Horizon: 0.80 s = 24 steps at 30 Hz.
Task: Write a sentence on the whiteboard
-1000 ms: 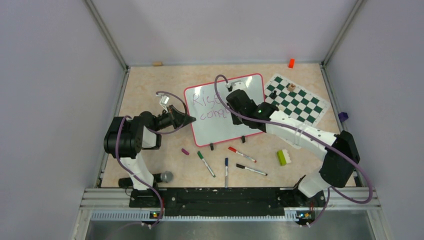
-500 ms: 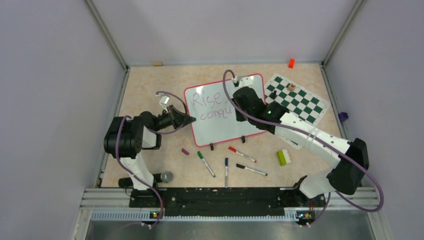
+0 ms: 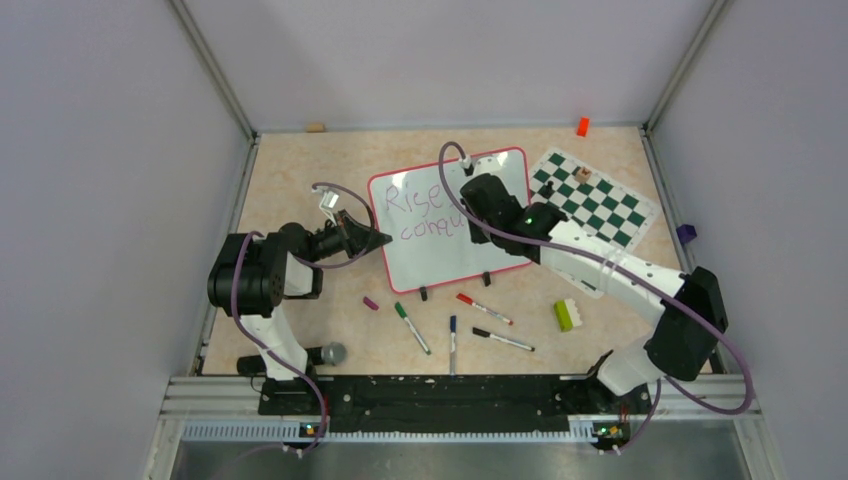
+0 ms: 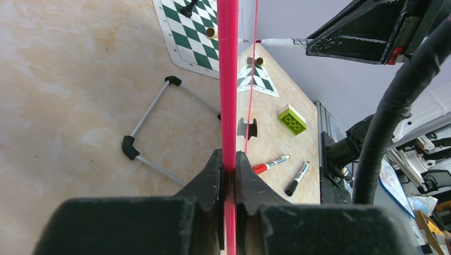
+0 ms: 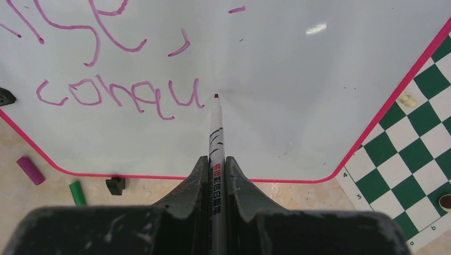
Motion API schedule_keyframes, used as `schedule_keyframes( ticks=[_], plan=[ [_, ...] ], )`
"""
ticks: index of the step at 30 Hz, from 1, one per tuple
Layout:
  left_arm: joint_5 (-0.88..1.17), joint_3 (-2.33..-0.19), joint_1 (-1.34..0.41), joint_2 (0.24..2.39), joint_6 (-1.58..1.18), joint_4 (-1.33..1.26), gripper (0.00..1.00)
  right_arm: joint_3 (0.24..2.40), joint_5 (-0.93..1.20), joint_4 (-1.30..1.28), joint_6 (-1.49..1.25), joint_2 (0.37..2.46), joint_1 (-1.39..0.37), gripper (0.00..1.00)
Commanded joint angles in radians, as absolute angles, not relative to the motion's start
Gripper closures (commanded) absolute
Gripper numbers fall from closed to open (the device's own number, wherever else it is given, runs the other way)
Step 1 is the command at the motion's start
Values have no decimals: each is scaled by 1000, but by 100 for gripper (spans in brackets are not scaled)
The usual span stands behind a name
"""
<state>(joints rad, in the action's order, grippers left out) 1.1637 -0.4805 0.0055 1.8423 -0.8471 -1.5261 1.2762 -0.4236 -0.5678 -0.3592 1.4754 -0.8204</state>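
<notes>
Whiteboard [image 3: 445,255] sits mid-table, with the chess mat [image 3: 600,205] just beside its right edge. Left gripper [image 4: 228,169] reaches in low from the board's left side, its fingers clamped on the red-pink rim. Right gripper [image 5: 216,166], its arm stretched over the board's right half, is closed on a marker [image 5: 215,125]. The marker's tip is at the surface just right of "conqu" in the purple sentence [image 5: 119,95].

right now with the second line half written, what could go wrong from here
1. The left jaws pinch only the thin red rim of the whiteboard; marker pressure could twist or slide the board and skew the letters.
2. The marker tip sits right beside the last stroke of "conqu"; a small drift could run over or smear it.
</notes>
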Motion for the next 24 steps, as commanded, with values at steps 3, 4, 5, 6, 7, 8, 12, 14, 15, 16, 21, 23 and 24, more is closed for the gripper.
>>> schedule_keyframes(
  ticks=[3,4,5,6,7,8,12,14,15,16,21,23,24],
  plan=[
    [1193,-489,-7,1844,-811,-1620,100,1291,-448,-535,-351,1499,-801,100],
    [1193,-489,-6,1844,-811,-1620,100,1289,-456,-536,-352,1499,-800,100],
    [1193,-489,-6,1845,-811,-1620,100,1288,-460,-539,-353,1497,-795,100],
    [1193,-489,-7,1845,-810,-1620,100,1286,-465,-542,-355,1495,-791,100],
    [1192,-489,-6,1845,-810,-1620,100,1287,-468,-544,-356,1495,-787,100],
    [1193,-489,-6,1845,-810,-1620,100,1286,-470,-545,-357,1494,-783,100],
    [1193,-489,-6,1845,-811,-1620,100,1300,-468,-543,-354,1495,-775,100],
    [1193,-489,-6,1845,-810,-1620,100,1315,-464,-543,-352,1503,-775,100],
    [1193,-489,-6,1845,-810,-1620,100,1322,-461,-543,-351,1506,-776,100],
    [1193,-489,-6,1845,-811,-1620,100,1329,-455,-542,-349,1510,-776,100],
    [1193,-491,-6,1845,-811,-1620,100,1337,-437,-530,-341,1516,-776,100],
    [1193,-491,-7,1846,-810,-1620,100,1335,-440,-526,-340,1512,-776,100],
    [1193,-491,-6,1845,-811,-1620,100,1336,-445,-526,-339,1511,-776,100]
  ],
)
